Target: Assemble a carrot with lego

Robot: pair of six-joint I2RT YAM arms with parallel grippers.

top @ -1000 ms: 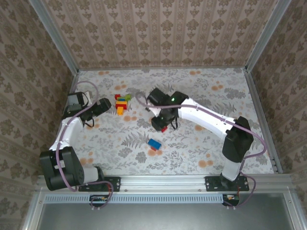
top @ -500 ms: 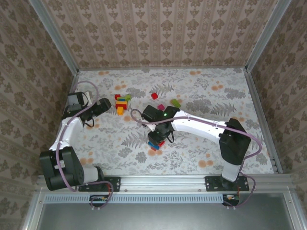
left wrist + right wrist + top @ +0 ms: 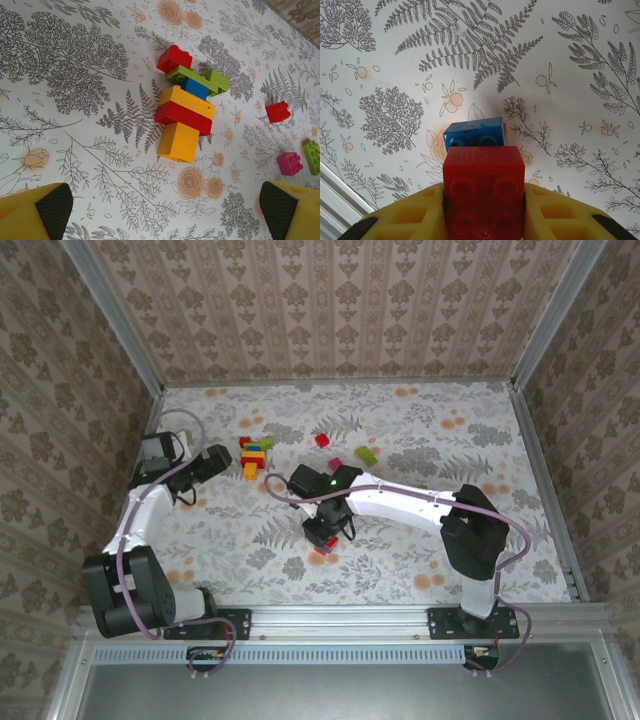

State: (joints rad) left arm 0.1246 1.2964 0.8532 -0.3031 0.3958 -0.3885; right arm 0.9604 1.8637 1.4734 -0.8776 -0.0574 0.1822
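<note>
Currently, R claw [image 3: 484, 212] pinches a red brick [image 3: 483, 182] over a blue brick [image 3: 474, 134], mid-desk [image 3: 420, 540] toward the near edge. L claw [image 3: 165, 212] is spread wide, empty, facing the part-built carrot stack [image 3: 186, 115] near the far-left corner. Stacking step, prob.; next needs studs aligned, then a press down.

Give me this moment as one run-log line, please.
right pincer: shut on red brick | blue brick: just beyond it | left pincer: open, facing brick stack
</note>
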